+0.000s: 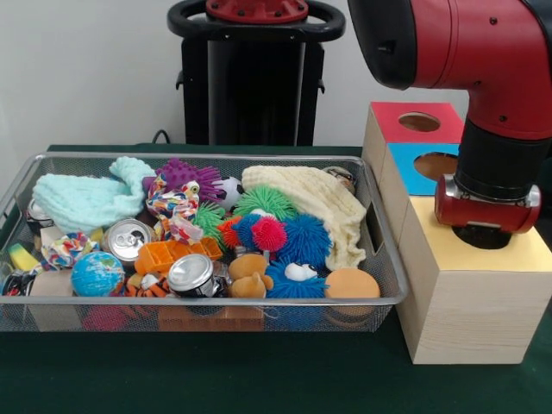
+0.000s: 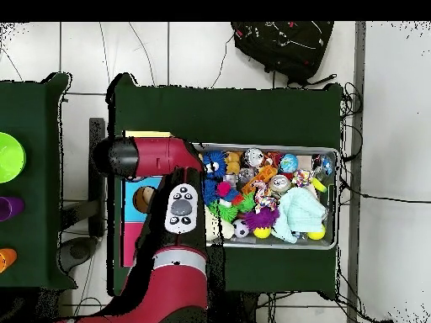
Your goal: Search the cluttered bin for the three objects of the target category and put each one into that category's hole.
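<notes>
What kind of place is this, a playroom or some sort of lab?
Most likely a robotics lab set up for a sorting test. A red robot arm hangs over a wooden box with coloured tops and round holes, beside a wire bin of mixed toys and cans on a green-covered table.

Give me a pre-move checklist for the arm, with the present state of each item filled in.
1. Gripper state known: cannot tell. The arm's end sits over the yellow top of the wooden box; the fingers do not show.
2. Object in hand: cannot tell.
3. Holes unobstructed: red hole ok, blue hole partly behind the arm, yellow one hidden under the arm.
4. Wire bin in place beside the box: ok.
5. Bin contents reachable: ok from above; two cans and spiky balls lie on top, others are buried under cloths.
6. Target category identified: cannot tell.
</notes>
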